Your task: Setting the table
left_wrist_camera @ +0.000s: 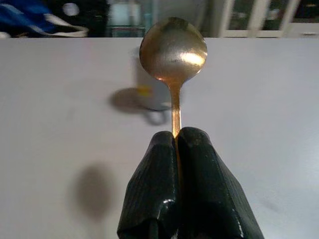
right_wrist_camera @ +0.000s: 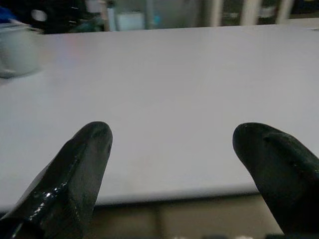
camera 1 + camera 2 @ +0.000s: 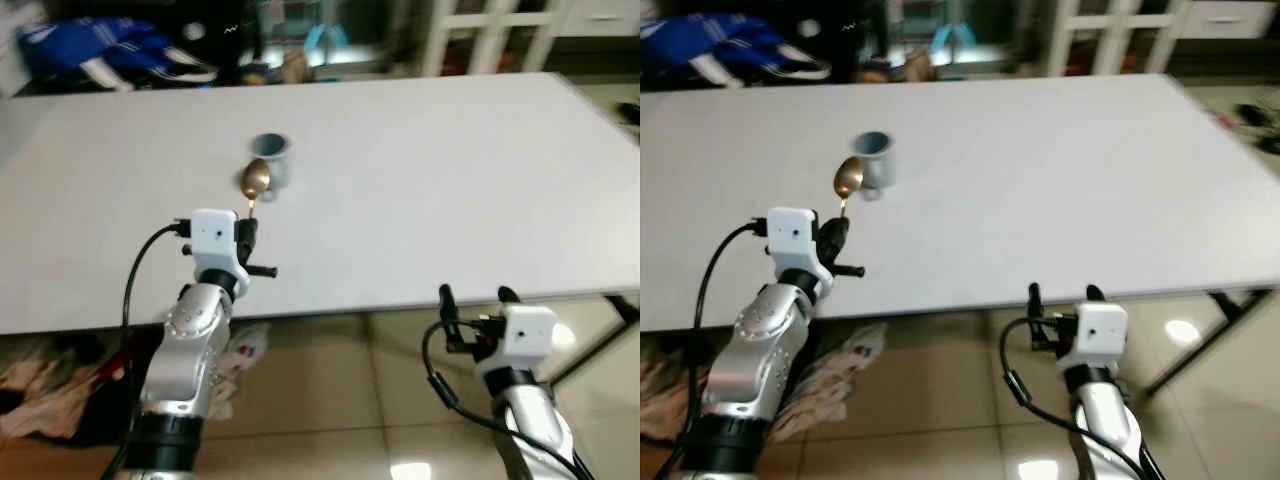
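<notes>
The left gripper (image 1: 175, 142) is pinching a gold spoon (image 1: 173, 47) above the table (image 3: 420, 190) (cup (image 3: 269, 154) already placed); the right gripper (image 2: 174, 149) is waiting spread, empty.

Spoon (image 1: 173, 50) handle is disappearing between my left fingers (image 1: 157, 194), so its lower length is hidden. Spoon bowl is covering part of the cup (image 3: 269, 158) behind it; the cup is blurring out in my left wrist view. Surface (image 3: 420, 190) is running off both side edges. Clutter past its far edge (image 3: 110, 50) is too blurred to identify. My right fingers (image 2: 79, 174) are getting cropped at the bottom.
</notes>
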